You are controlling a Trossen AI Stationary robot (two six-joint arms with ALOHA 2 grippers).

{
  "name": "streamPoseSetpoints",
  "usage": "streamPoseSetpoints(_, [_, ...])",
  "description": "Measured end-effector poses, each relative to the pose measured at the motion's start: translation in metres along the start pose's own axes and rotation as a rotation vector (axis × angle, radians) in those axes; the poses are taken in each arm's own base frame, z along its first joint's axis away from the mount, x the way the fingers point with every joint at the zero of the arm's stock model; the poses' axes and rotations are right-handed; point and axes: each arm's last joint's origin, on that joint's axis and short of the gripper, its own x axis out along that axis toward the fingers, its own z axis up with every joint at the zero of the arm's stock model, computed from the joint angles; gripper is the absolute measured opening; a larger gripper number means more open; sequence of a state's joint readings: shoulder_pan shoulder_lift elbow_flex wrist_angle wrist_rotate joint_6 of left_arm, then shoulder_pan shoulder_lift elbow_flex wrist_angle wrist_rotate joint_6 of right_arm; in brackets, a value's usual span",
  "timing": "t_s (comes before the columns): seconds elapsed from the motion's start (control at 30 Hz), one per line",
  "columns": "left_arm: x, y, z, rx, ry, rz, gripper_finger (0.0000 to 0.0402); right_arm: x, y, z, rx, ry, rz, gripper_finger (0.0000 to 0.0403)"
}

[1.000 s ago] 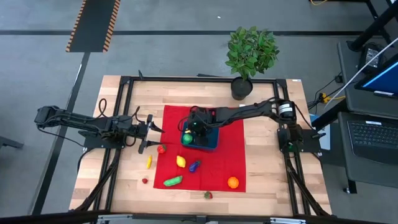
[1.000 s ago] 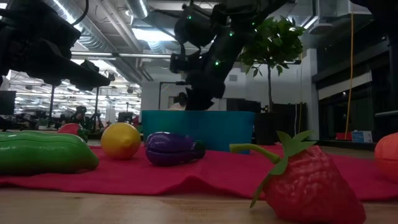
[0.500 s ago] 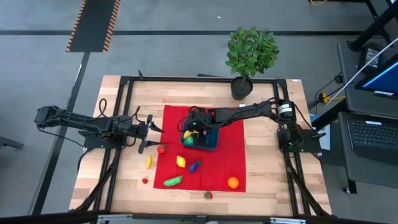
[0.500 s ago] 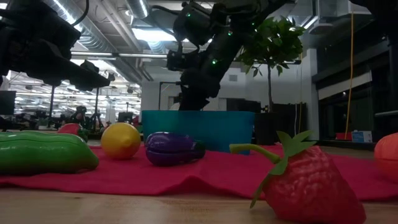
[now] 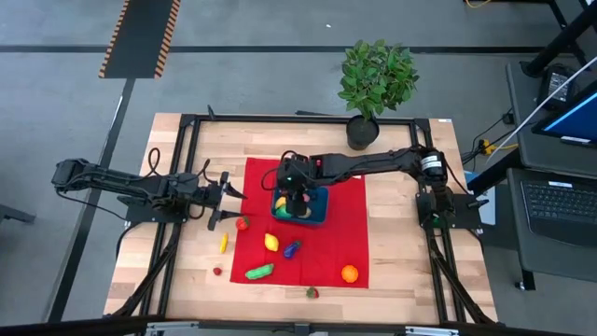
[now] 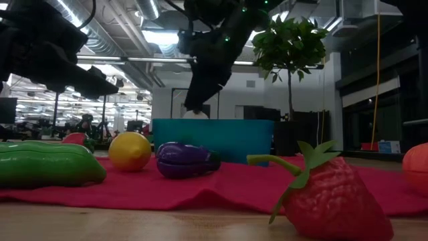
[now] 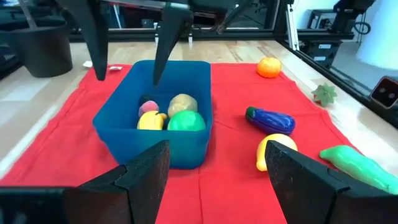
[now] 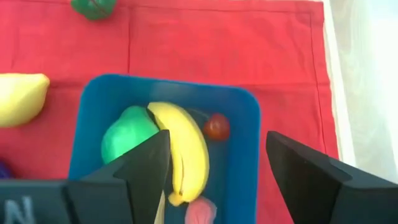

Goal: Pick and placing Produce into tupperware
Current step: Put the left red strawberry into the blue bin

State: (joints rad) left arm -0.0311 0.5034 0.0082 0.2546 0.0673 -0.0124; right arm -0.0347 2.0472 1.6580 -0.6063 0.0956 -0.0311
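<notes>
Counting one tupperware (image 5: 320, 211), dark teal-blue, lying on the far half of the one red cloth (image 5: 345, 201), with one potted plant (image 5: 375, 79) beyond it at the table's far edge.

Counting five pieces of produce inside the tupperware, taking both wrist views together: one green round piece (image 8: 124, 140), one banana (image 8: 183, 155), one small red piece (image 8: 216, 126), one pink piece (image 8: 200, 211) and one tan piece (image 7: 182, 104).

Counting eight pieces outside it. Lying on the cloth: one lemon (image 5: 270, 243), one eggplant (image 5: 292, 248), one cucumber (image 5: 259, 272), one orange (image 5: 349, 273), and one tomato (image 5: 242, 223) right at the cloth's left edge. Lying on bare wood: one yellow piece (image 5: 223, 243) and one tiny red piece (image 5: 217, 271) to the left of the cloth, and one strawberry (image 5: 312, 292) near its front edge.

Counting two grippers. Hanging the right gripper (image 5: 298, 198) directly above the tupperware, clear of its rim in the low view, with fingers (image 8: 146, 171) parting wide and gripping nothing. Looking down past those fingers onto the tupperware's contents, with the banana and the small red piece showing in the gap between them and the green piece beside one finger.

Waiting with the left gripper (image 5: 224, 200) over bare wood just beside the cloth's left edge, fingers (image 7: 146, 174) also parting wide and carrying nothing, pointing toward the tupperware, well apart from it, with the tomato lying near the fingertips.
</notes>
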Motion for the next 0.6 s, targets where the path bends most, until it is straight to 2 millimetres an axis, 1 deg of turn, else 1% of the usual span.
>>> streamPoseSetpoints(0.1, [0.0,0.0,0.0,-0.041,0.0,0.0,0.0255,0.002,0.007,-0.002,-0.014,0.003,0.008,0.0267])
streamPoseSetpoints(0.23, [0.0,0.0,0.0,-0.065,0.001,0.0,0.0255,0.001,0.015,0.0,-0.032,-0.028,0.022,0.0267])
streamPoseSetpoints(0.4, [0.0,0.0,0.0,-0.072,0.001,-0.001,0.0255,-0.005,0.017,0.009,-0.053,-0.107,0.021,0.0267])
streamPoseSetpoints(0.5, [0.0,0.0,0.0,-0.098,0.0,-0.001,0.0255,-0.008,0.017,0.01,-0.047,-0.116,0.021,0.0267])
streamPoseSetpoints(0.6, [0.0,0.0,0.0,-0.098,0.0,-0.002,0.0255,-0.015,0.017,0.013,-0.03,-0.145,0.022,0.0267])
